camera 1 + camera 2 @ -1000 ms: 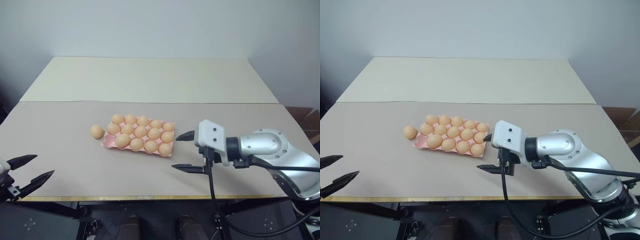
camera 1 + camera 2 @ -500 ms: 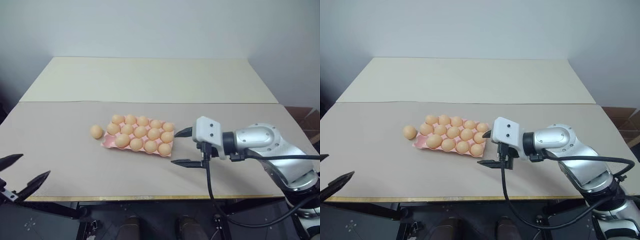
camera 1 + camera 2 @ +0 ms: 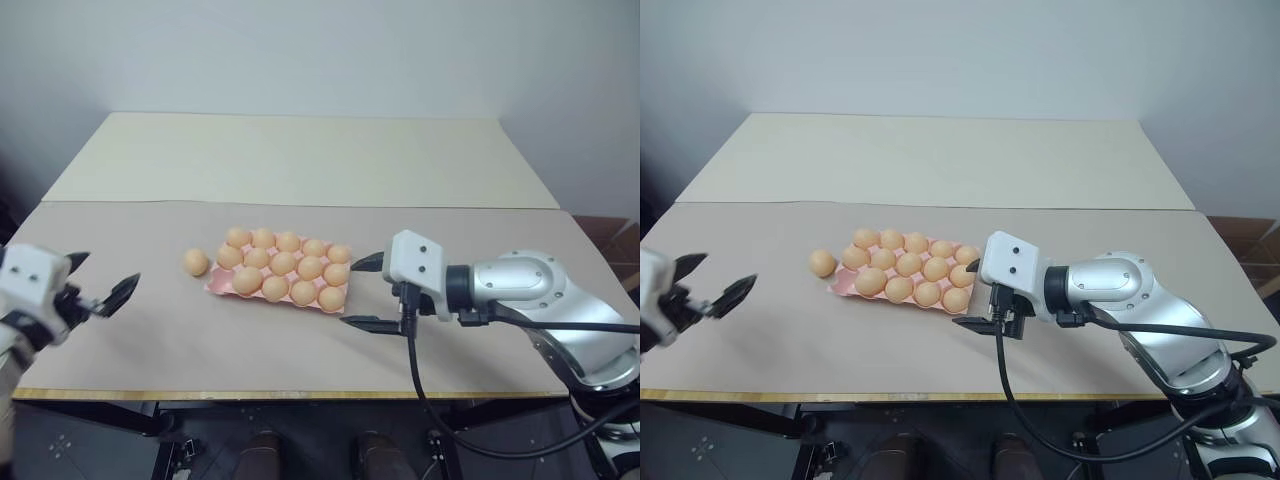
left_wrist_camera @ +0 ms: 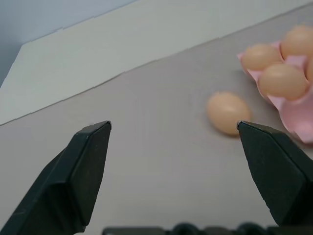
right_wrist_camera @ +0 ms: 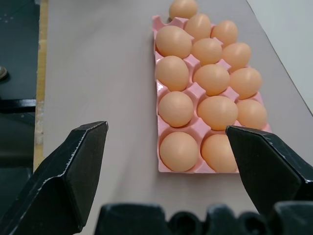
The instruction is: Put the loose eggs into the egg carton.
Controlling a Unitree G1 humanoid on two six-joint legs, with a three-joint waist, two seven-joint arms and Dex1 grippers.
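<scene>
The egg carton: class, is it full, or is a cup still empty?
A cup is still empty. The egg carton shows about fourteen eggs, with one free cup; one loose egg lies on the table beside it.

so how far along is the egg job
Nearly done: the egg carton looks almost full. One loose egg still lies on the table beside the carton's left end. Nothing is in hand: the left gripper and right gripper are both open and empty.

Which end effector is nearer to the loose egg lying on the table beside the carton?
Left. The left end effector hovers open a short way to the loose egg's left; the right end effector sits beyond the egg carton's far end.
</scene>
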